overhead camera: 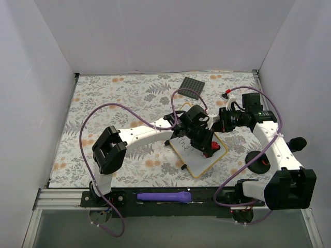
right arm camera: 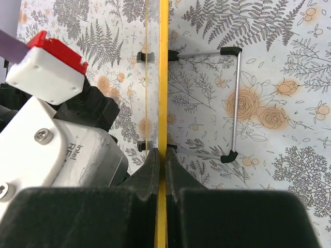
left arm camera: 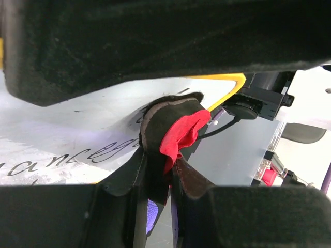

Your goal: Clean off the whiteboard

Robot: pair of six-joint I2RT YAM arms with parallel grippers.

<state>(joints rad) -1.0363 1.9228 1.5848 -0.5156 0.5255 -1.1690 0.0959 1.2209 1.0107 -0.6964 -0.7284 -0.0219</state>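
White walls close in a worktop covered by a floral cloth point(overhead camera: 119, 98) of grey ferns and orange roses. The whiteboard point(overhead camera: 199, 161) point(left arm camera: 77, 129) point(right arm camera: 163, 77) lies near the middle of the worktop, a little toward the near edge, turned so its corners point at the edges. Its frame shows yellow in the wrist views. From the right wrist the board is seen edge-on, with a wire stand point(right arm camera: 237, 103) folded out beside it on black clips.

Black cursive handwriting runs across the board (letters like "ance" show in the left wrist view, the rest too cut off to read). Small print on the white arm housing is too small to make out.

The left gripper point(overhead camera: 199, 137) point(left arm camera: 170, 142) is clamped on a dark eraser pad point(left arm camera: 158, 121) with a red tag point(left arm camera: 182, 133), the pad's end pressed against the written surface. The right gripper point(overhead camera: 223, 124) point(right arm camera: 161, 165) is pinched onto the board's frame edge.

A dark grey studded plate point(overhead camera: 192, 88) lies toward the far edge. A purple pen-like object point(overhead camera: 164, 196) rests on the black rail at the near edge.
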